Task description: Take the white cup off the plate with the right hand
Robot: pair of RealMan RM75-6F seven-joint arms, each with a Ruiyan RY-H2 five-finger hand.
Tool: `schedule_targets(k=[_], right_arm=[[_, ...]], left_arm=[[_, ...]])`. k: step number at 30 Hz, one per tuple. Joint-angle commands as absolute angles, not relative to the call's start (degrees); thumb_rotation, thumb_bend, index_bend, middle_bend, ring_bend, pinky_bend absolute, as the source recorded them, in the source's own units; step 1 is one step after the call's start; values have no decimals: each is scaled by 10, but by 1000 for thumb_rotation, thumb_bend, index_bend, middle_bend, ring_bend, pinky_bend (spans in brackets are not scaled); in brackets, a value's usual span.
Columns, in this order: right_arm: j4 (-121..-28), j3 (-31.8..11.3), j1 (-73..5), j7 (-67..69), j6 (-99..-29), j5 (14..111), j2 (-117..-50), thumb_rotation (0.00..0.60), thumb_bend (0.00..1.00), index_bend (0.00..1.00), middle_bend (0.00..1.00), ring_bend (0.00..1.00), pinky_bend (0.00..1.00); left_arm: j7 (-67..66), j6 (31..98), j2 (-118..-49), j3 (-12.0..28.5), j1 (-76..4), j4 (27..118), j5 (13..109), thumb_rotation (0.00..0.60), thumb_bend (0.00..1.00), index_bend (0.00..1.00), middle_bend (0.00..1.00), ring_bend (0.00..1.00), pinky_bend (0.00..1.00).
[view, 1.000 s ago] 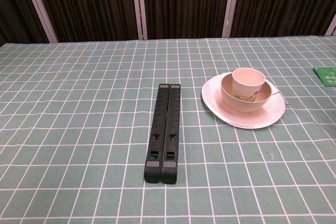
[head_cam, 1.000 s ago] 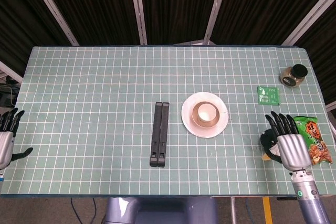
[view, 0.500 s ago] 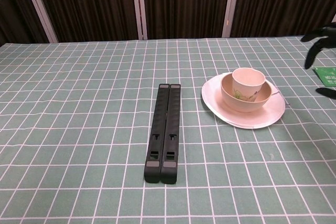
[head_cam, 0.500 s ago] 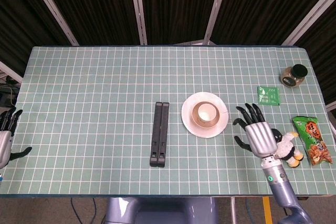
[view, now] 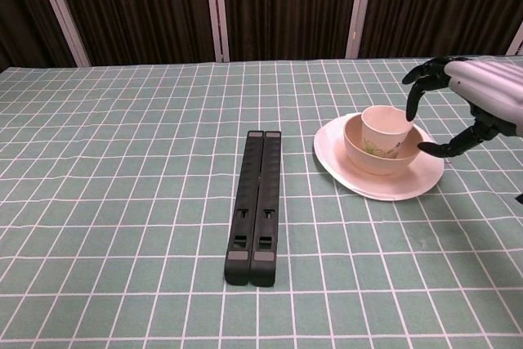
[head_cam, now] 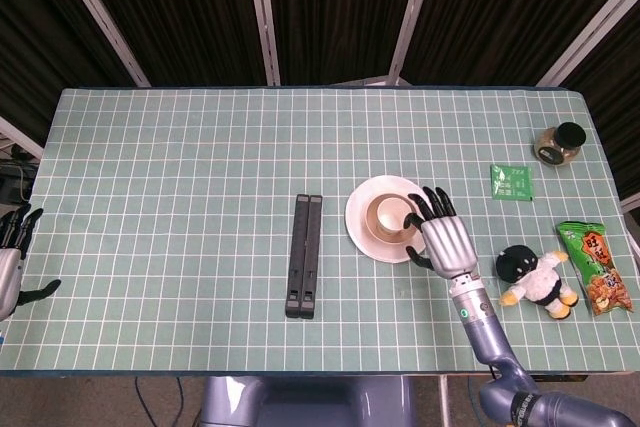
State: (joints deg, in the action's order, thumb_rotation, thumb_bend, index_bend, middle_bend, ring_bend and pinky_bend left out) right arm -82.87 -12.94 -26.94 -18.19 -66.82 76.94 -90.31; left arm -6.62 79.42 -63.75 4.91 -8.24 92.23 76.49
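A white cup (head_cam: 392, 214) (view: 386, 126) stands upright inside a pinkish bowl (view: 368, 155) on a pale plate (head_cam: 362, 229) (view: 359, 181) right of the table's middle. My right hand (head_cam: 442, 238) (view: 474, 104) hovers at the plate's right edge, fingers spread and curved toward the cup, holding nothing. The fingertips (view: 415, 91) are just right of the cup's rim; contact cannot be told. My left hand (head_cam: 12, 252) hovers at the far left table edge, fingers apart and empty.
A black two-bar object (head_cam: 304, 255) (view: 256, 206) lies left of the plate. A panda plush (head_cam: 534, 277), a green snack bag (head_cam: 597, 267), a green packet (head_cam: 512, 181) and a dark-lidded jar (head_cam: 559, 142) sit on the right side.
My right hand has moved left from the table's right side to the plate's right edge, uncovering the panda plush. The left hand has stayed in place.
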Motion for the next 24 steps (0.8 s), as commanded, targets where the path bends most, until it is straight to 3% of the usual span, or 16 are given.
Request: schedule_targets(k=[1,17,24], right_arm=[[-814,-133,-278,-182,-662,759,-917,600,214,451,137,0,0],[-759,-141,-312,-181,-648,735,-962,600,231,478,166,0,0],[-737,-139,-321,-174,-641,725,-977,600,339,530,204,0,0]], left_arm=[[-66,794,-637,49,-82,923,765,600,19,0,0,0,0],[-61,792,-636,49,-83,922,765,600,19,0,0,0,0],[-58,789,-635,49,-84,921,765,600,20,0,0,0,0]])
